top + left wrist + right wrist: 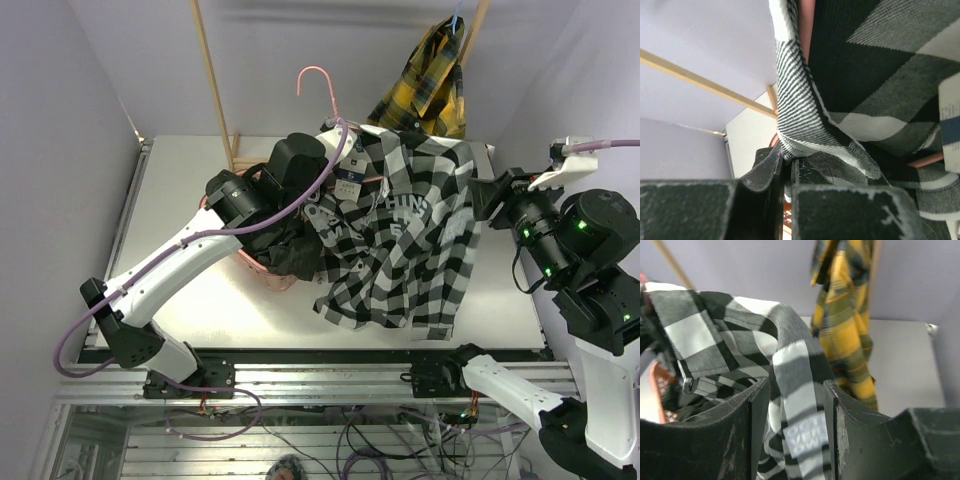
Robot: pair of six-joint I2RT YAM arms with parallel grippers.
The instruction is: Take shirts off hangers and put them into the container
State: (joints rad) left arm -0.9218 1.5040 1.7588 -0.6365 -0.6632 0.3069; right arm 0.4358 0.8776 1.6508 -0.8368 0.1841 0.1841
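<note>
a white table (200, 290) fills the floor of a small booth with pale lilac walls (100, 60). thin wooden poles (213, 80) rise behind the pink basket (268, 275), which sits on the table's left half.

the basket is mostly covered: only a strip of its slotted rim shows on the near side, with a dark garment (285, 245) heaped in it. the black-and-white shirt (400, 250) hangs to the right of the basket, its left edge overlapping the basket's rim and the rest hanging in the air above the table. its long axis runs from top to bottom: collar end up, hem down, printed front facing the near table edge. a tag (347, 180) hangs at the collar, just to the right of the basket. the pink hanger (320, 85) is in that collar, hook standing up above and behind the basket.

the left gripper (788, 165) reaches over the basket to the collar. its fingers are pressed together with an edge of the checked cloth pinched at their tips, a pink wire running just beside them. the right gripper (795, 390), well to the right of the basket, is part open around a folded band of the same shirt that fills the gap between its fingers.

the yellow shirt (425, 85) hangs lengthwise top to bottom from the blue hanger (457, 18), behind and to the right of the basket, its lower end close to the table.
</note>
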